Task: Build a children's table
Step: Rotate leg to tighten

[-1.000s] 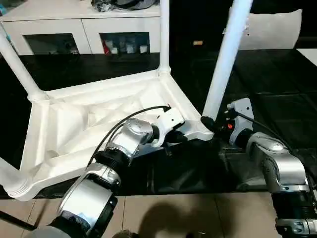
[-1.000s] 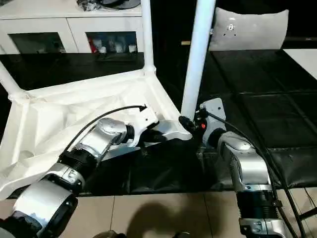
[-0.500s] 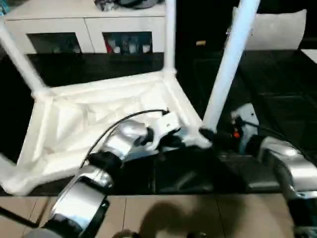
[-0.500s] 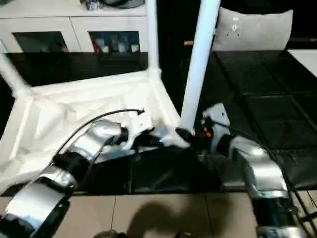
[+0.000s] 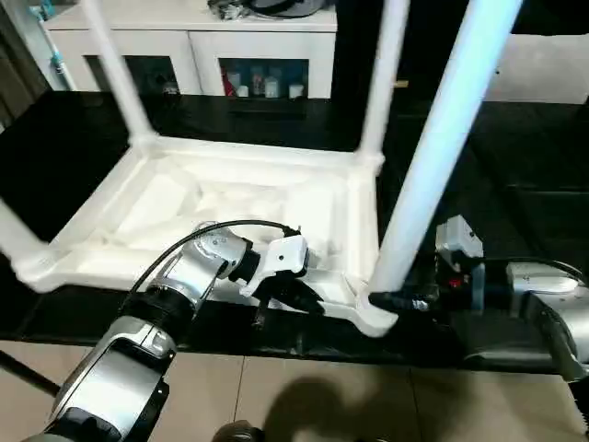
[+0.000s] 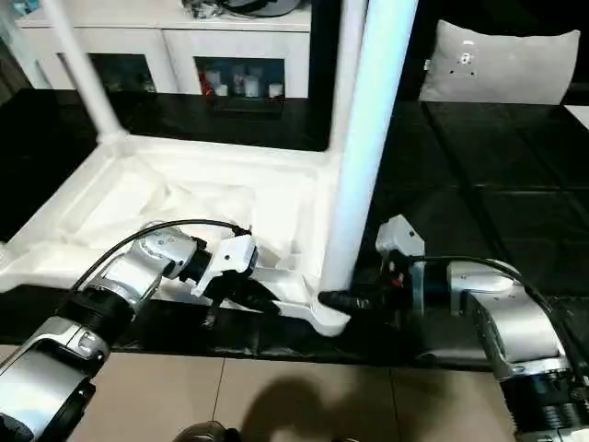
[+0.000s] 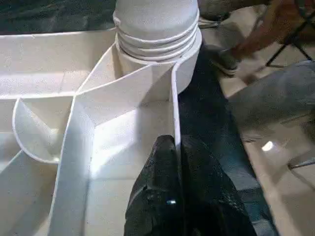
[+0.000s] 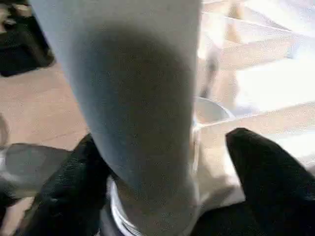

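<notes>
The children's table [image 5: 230, 198] lay upside down on a black surface [image 5: 515, 157], its ribbed underside up and its legs standing from the corner sockets, in front of a white cabinet [image 5: 198, 41] with glass doors. The left arm reached forward from the near side of the table, forearm angled up toward the near rim, and the left gripper [image 5: 299, 296] sat pinched tight on that rim's thin wall, beside the near corner socket; in the left wrist view the black fingers [image 7: 165, 196] pressed together with the wall's edge between them. The right arm came in from the other side of that corner, held low and level, pointing across at the near leg [image 5: 442, 147]. The right gripper [image 8: 162, 187] stood spread wide around the leg's base, one finger on either side; whether either finger touched the leg could not be told.
</notes>
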